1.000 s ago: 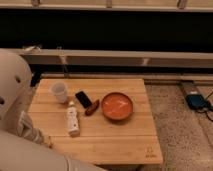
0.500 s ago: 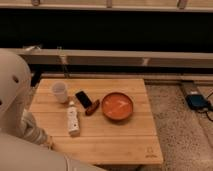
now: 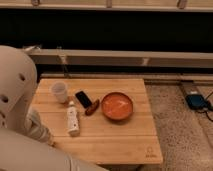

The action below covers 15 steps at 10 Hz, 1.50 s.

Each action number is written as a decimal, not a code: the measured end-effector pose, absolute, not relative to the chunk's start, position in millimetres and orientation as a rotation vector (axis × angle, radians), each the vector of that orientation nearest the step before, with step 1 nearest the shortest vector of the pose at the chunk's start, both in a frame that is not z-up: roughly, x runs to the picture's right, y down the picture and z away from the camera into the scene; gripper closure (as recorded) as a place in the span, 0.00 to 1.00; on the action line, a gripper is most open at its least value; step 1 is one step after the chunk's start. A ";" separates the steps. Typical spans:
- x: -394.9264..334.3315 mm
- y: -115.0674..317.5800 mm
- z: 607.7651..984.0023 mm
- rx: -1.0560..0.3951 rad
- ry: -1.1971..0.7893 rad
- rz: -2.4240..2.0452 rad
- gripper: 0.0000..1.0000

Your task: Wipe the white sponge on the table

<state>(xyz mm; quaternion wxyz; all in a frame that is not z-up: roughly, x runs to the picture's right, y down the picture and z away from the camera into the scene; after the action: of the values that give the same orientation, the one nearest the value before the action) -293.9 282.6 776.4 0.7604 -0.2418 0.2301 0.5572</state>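
1. My gripper is mostly hidden from the camera view, so I cannot tell whether it is released or clenched.
2. My white arm casing (image 3: 17, 100) fills the left of the view and covers the table's near left corner.
3. The table (image 3: 120, 137) has a light wooden plank top, with a small dark logo (image 3: 150, 151) at the near right corner.
4. I cannot make out the white sponge on the visible part of the top, so I cannot tell where it lies.
5. A white cup (image 3: 59, 91) stands upright near the far left corner.
6. A dark flat rectangular object (image 3: 83, 98) lies just right of the cup.
7. A small reddish-brown object (image 3: 92, 107) lies between that object and the bowl.
8. An orange bowl (image 3: 118, 106) stands about mid-table.
9. A white bottle (image 3: 73, 119) lies on its side toward the left edge, its narrow end toward the far edge.
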 end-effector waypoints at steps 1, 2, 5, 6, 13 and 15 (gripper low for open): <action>-283.9 273.7 783.2 -0.525 0.505 1.237 1.00; -270.6 260.4 792.9 -0.523 0.509 1.269 1.00; -241.5 226.1 816.1 -0.519 0.513 1.350 1.00; -240.9 221.6 818.3 -0.516 0.511 1.361 1.00; -288.9 229.7 807.4 -0.498 0.461 1.276 1.00; -302.3 236.3 801.4 -0.491 0.444 1.232 1.00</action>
<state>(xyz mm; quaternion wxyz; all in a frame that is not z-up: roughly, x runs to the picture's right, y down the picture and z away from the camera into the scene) -302.3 236.3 801.4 0.7654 -0.2259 0.2046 0.5668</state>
